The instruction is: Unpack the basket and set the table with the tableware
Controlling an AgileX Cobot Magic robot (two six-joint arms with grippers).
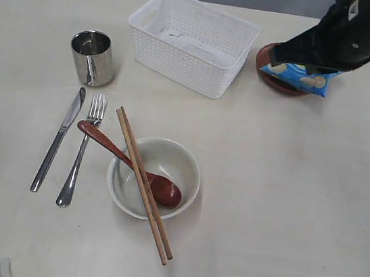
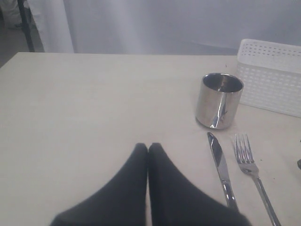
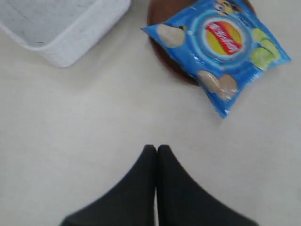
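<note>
You see the right gripper (image 3: 156, 149), jaws together and empty, over the bench (image 3: 70, 141) near the basket (image 3: 70, 49) and chip bag (image 3: 221, 52). The left gripper (image 2: 148, 147), jaws likewise together, is held above the table well away from the steel cup (image 2: 218, 100), not touching it.

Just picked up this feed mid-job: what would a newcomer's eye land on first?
The bright blue chip bag lying on the brown plate, right of the white basket in the exterior view. Next, the bowl nearest that camera, with a red spoon resting in it and chopsticks laid across its rim.
</note>
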